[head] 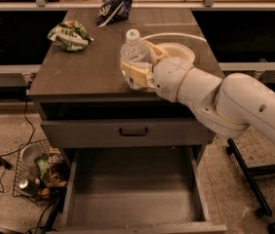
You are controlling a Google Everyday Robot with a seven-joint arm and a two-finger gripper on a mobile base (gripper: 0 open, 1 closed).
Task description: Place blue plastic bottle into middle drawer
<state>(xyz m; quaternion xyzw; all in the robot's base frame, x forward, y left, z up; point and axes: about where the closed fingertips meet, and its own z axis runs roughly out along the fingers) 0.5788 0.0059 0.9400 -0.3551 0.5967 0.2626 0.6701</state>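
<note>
The claw (136, 71) grips the blue plastic bottle (133, 48) upright over the worktop (79, 74) — steady for carrying; below the claw the middle drawer (132, 201) lies open.

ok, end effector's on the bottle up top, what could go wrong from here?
The end effector grips the blue plastic bottle low; its tall top could tip or slip on lifting.
The white bowl sits right beside the end effector; a swing could knock it.
The middle drawer opens below the upper drawer front; the bottle could clip that on descent.
</note>
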